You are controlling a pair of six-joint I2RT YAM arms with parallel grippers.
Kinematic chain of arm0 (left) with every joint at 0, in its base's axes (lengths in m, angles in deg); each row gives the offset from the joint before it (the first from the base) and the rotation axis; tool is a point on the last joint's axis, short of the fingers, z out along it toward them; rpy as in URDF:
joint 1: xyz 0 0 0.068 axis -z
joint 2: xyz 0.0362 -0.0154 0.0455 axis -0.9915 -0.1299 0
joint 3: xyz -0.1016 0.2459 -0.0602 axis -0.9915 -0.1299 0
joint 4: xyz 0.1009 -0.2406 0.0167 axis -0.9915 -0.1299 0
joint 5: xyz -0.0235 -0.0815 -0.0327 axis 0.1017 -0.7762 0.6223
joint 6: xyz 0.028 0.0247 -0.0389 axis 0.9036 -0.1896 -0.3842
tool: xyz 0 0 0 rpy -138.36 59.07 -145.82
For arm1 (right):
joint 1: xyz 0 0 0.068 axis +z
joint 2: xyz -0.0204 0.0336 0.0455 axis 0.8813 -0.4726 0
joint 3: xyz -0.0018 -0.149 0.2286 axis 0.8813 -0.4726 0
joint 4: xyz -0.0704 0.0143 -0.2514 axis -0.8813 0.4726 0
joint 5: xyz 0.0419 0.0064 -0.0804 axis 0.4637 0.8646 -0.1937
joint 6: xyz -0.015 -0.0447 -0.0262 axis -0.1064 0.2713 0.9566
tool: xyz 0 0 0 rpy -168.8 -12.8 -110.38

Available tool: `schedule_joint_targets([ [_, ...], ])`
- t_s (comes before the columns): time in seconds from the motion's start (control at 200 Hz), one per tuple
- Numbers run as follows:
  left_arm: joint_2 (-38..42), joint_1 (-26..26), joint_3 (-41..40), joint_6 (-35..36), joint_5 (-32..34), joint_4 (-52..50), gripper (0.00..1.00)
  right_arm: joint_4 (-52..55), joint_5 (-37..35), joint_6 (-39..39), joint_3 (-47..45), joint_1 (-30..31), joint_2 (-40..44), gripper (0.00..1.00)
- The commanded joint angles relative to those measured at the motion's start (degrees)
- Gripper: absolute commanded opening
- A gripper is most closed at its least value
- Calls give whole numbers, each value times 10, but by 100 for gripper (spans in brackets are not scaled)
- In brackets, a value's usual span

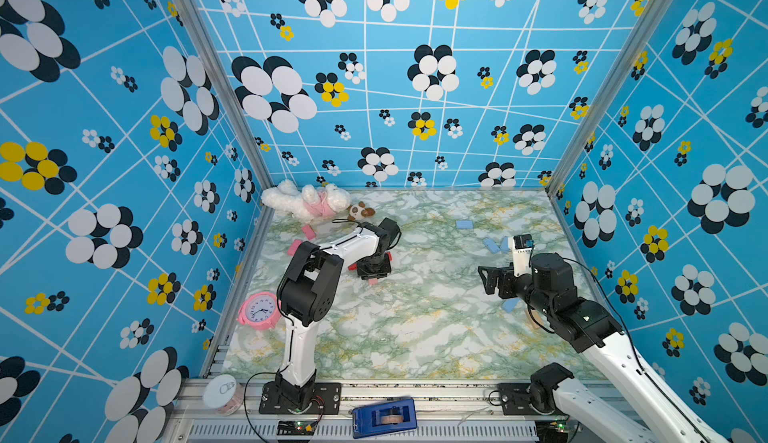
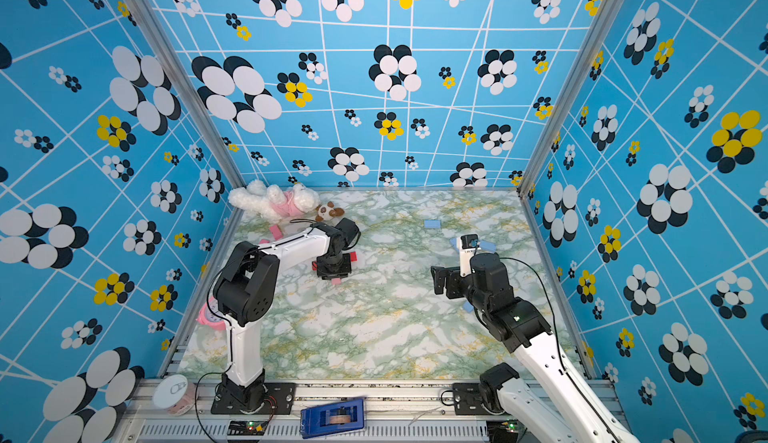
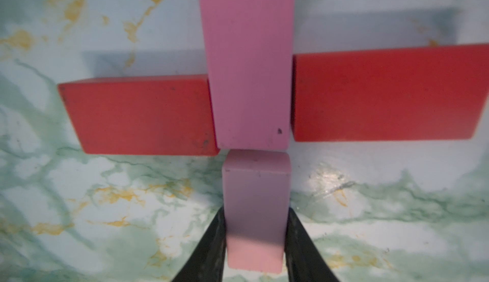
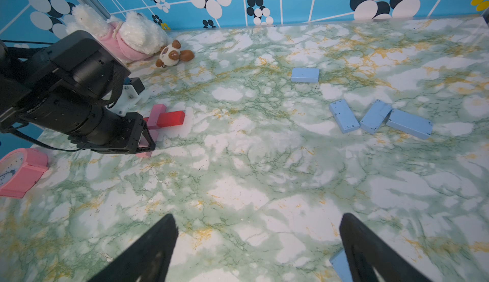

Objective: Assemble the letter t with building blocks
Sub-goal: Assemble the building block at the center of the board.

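Left wrist view: on the tabletop, red blocks lie crosswise, touching either side of the long pink block; left fingers clasp a second pink block, end-on against it. The right fingers spread, empty.

The left arm is folded sharply at the elbow, forearm extended forward and wrist turned down. On my left wrist feed the left gripper points downward, its fingers pressed against both long sides of a pink block. The right arm is angled in low, wrist roughly level. The right gripper faces toward the left arm's side, jaws wide apart with nothing between them.
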Motion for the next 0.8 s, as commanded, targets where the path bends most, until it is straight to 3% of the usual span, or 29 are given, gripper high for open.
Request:
schedule_joint_targets([
  [0.0,-30,-10,1,9,24,6,37,-4,0,6,-10,5,7,99],
  [0.795,-24,-12,-7,5,24,12,38,-6,-1,4,-12,4,7,99],
])
